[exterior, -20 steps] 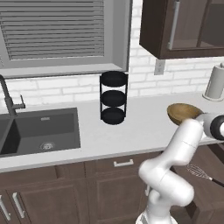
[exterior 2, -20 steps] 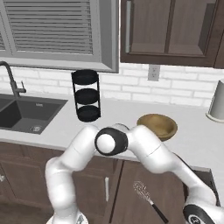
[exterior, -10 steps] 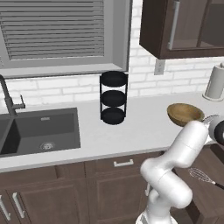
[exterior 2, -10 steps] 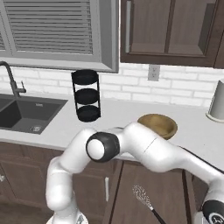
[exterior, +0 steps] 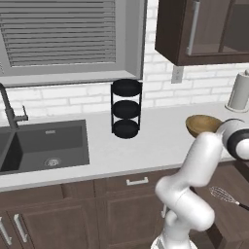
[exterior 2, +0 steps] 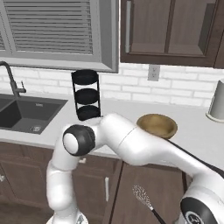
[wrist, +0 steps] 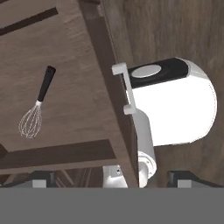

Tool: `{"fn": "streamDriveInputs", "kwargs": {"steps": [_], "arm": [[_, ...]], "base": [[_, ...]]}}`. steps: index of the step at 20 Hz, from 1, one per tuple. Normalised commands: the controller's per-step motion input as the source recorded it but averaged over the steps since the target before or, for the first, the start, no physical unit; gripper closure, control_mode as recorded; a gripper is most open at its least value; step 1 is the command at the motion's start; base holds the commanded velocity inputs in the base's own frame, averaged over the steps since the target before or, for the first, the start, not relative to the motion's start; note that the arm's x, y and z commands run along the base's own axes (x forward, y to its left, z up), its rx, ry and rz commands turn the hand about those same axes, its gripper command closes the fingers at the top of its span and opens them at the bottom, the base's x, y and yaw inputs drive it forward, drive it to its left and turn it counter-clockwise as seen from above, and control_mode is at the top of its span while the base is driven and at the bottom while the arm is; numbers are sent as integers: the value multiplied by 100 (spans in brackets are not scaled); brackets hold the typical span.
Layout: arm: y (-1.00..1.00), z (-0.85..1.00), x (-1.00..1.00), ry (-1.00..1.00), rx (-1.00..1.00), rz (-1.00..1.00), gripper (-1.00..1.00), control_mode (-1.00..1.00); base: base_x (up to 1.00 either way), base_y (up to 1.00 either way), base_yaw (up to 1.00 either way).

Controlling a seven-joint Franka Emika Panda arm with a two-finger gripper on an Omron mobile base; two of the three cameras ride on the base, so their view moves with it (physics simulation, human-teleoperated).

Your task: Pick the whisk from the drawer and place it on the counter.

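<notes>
The whisk (wrist: 31, 118), with a silver wire head and a black handle, lies flat on the floor of the open dark brown drawer (wrist: 83, 109). In the hand view my gripper (wrist: 113, 178) looks down into the drawer from well above. Its fingertips (wrist: 41, 179) stand far apart, open, with nothing between them. The whisk lies up and to the left of them, apart from both. From the base views the whisk (exterior: 224, 196) (exterior 2: 142, 195) lies in the pulled-out drawer (exterior 2: 146, 177) below the light grey counter (exterior: 155, 141).
A wooden bowl (exterior: 204, 125) sits on the counter above the drawer. A black three-tier stand (exterior: 126, 108) stands mid-counter, and the dark sink (exterior: 44, 146) is at the left. A paper towel roll (exterior: 239, 92) stands at the far right. The drawer's side wall (wrist: 111, 87) runs beside the whisk.
The arm has swung to the left over the open drawer. The whisk has not moved and the jaws have stayed open.
</notes>
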Motion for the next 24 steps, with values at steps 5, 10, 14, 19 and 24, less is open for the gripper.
{"fn": "streamDriveInputs", "kwargs": {"steps": [5,10,14,19,24], "arm": [[67,0,0,0,-6,-2,-100,-100],[47,0,4,0,-4,-1,-100,-100],[12,0,3,0,0,0,-100,-100],[12,0,7,0,-3,1,-100,-100],[82,0,8,0,-10,2,-100,-100]], "base": [[0,0,0],[0,0,0],[0,0,0],[0,0,0],[0,0,0]]}}
